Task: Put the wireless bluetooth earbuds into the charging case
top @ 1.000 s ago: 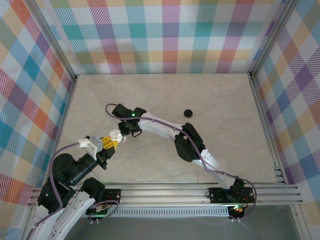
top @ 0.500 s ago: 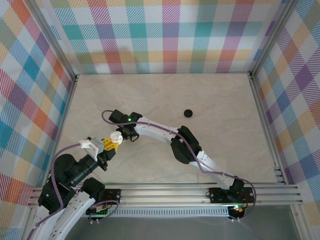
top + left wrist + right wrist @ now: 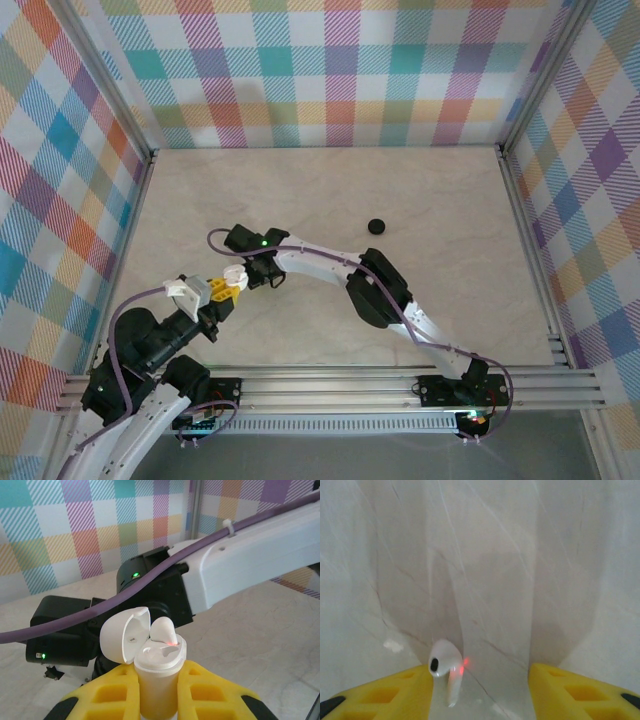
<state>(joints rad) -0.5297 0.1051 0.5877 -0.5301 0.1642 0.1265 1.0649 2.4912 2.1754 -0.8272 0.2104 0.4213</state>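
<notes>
Earbud (image 3: 162, 630), white, is sitting tilted in the open charging case (image 3: 155, 665). Left tool (image 3: 156, 692) is pinching the charging case upright, lid (image 3: 122, 640) hinged back. Right tool (image 3: 480, 682) is standing spread, the earbud just beside one finger. Bare table (image 3: 450, 250) is lying open towards the far and right edges; a black round item (image 3: 376, 226) is sitting well apart.
</notes>
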